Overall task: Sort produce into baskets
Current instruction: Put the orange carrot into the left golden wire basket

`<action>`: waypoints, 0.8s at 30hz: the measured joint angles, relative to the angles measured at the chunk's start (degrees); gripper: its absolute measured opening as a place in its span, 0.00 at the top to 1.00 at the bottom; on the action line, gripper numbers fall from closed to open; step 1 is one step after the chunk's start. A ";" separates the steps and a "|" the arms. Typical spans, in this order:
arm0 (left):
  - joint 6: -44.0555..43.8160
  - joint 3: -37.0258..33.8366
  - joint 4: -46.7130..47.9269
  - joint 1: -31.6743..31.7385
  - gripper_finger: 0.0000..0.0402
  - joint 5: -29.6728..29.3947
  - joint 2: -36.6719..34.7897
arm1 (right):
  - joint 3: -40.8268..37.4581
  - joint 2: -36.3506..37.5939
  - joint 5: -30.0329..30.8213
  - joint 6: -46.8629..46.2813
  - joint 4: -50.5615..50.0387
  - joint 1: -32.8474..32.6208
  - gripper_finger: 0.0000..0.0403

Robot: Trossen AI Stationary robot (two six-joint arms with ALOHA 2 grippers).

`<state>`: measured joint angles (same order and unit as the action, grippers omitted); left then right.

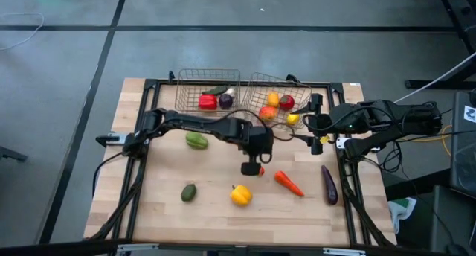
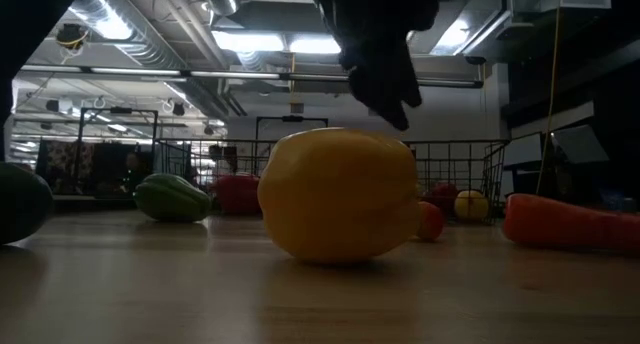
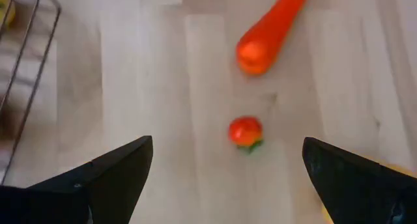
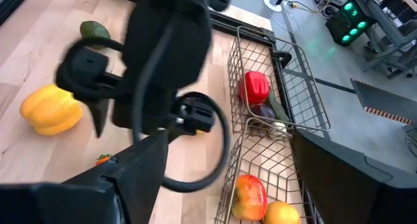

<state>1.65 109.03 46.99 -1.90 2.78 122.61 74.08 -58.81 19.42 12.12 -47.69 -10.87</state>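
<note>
The left gripper (image 1: 253, 169) hangs over the middle of the worktop (image 1: 216, 211), its fingers (image 3: 111, 178) spread wide and holding nothing, directly above a small red tomato (image 3: 245, 131) that lies on the wood between them. Just beside the tomato, toward the right edge, lies the orange carrot (image 1: 288, 183), and beyond it the purple eggplant (image 1: 329, 184) lies near the right edge. A yellow pepper (image 1: 240, 194) sits toward the near edge, close to the tomato; a dark avocado (image 1: 189, 192) sits to its left, and a green pepper (image 1: 196, 141) lies farther back on the left half.

Two wire baskets stand side by side along the far edge. The left basket (image 1: 186, 100) holds a red pepper (image 1: 207, 102), a dark purple piece (image 1: 225, 101) and a green piece (image 1: 217, 91) I cannot identify. The right basket (image 1: 256, 88) holds several red, orange and yellow pieces, among them a yellow one (image 1: 293, 118) near its front right corner.

The right gripper (image 1: 317, 129) waits over the right side of the worktop, just in front of the right basket, with its fingers (image 4: 130, 178) apart and empty.
</note>
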 joint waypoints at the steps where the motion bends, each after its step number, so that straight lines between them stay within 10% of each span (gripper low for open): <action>1: 0.00 0.00 -0.95 -0.52 0.02 -0.25 0.00 | 0.00 0.00 0.00 0.00 0.01 0.00 0.19; 24: 6.03 -0.13 -32.22 -4.13 0.02 -2.74 10.87 | 0.00 -0.01 0.48 0.00 0.79 0.00 0.19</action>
<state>7.68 108.90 14.76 -6.03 0.04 133.48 74.08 -58.81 19.90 12.12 -46.90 -10.87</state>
